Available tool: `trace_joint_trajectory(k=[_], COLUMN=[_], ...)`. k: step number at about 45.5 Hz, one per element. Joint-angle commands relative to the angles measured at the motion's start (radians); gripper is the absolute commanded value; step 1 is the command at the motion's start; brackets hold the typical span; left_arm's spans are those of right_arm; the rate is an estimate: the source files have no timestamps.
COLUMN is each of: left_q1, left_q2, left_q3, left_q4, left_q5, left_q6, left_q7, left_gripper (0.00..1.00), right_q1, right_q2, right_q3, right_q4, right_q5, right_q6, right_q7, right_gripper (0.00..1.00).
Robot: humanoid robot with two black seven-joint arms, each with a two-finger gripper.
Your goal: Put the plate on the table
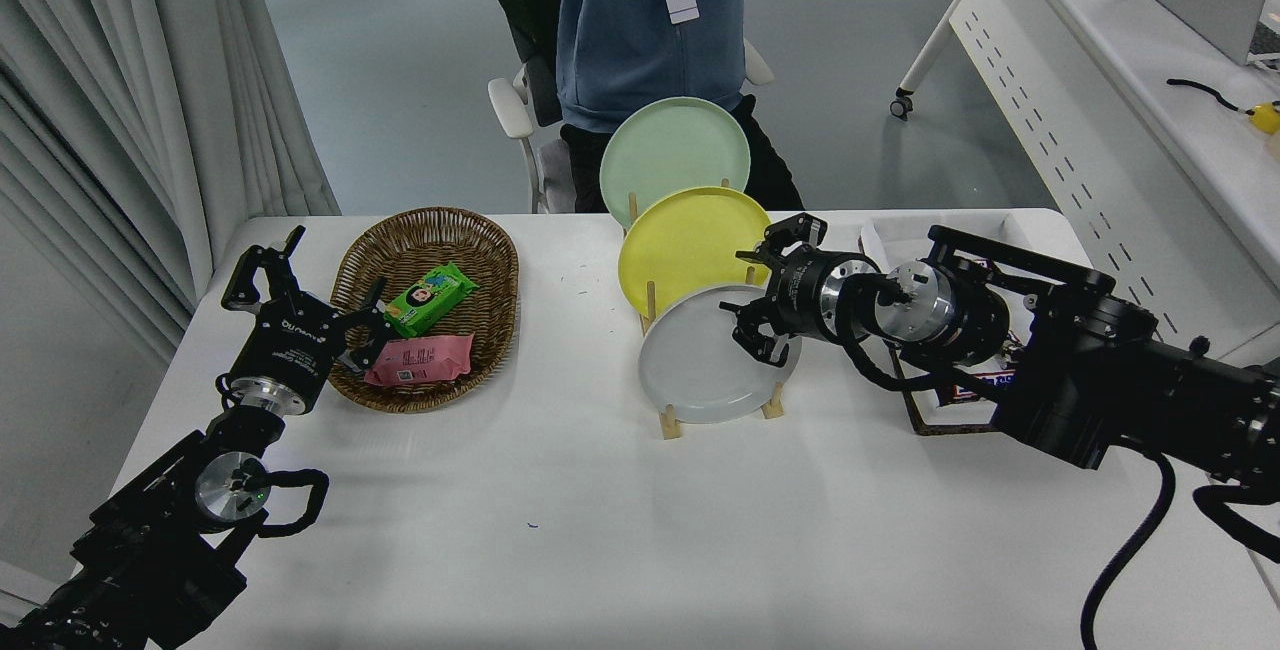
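The pale grey plate [700, 365] stands on edge in the front slot of a wooden rack [668, 423] on the white table [600, 530]. Behind it stand a yellow plate [690, 240] and a mint green plate [672, 148]. My right gripper [755, 302] is partly open at the grey plate's upper right rim, one finger above the rim and one in front of the plate's face. My left gripper [310, 295] is open and parked at the lower left, by the basket.
A wicker basket [480, 250] holds a green packet [430, 297] and a pink packet [420, 360]. A white tray [900, 230] and a dark-edged box [940, 420] lie behind my right arm. A person [640, 20] sits at the far side. A white perforated-panel desk [1100, 110] is at the right.
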Motion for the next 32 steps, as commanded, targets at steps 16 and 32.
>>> trace_joint_trajectory(k=[16,32], left_q1=[0.0,0.0], left_q2=[0.0,0.0], left_q3=[0.0,0.0], left_q4=[0.0,0.0], left_q5=[0.0,0.0], left_q6=[0.0,0.0], left_q7=[0.0,0.0], left_gripper=[1.0,1.0], right_q1=[0.003,0.003], right_q2=[0.0,0.0], right_q3=[0.007,0.006], right_q4=[-0.004,-0.006], right_q5=[-0.006,-0.003], right_q6=[0.001,0.001], right_q7=[-0.01,-0.018], right_gripper=[0.35,0.24])
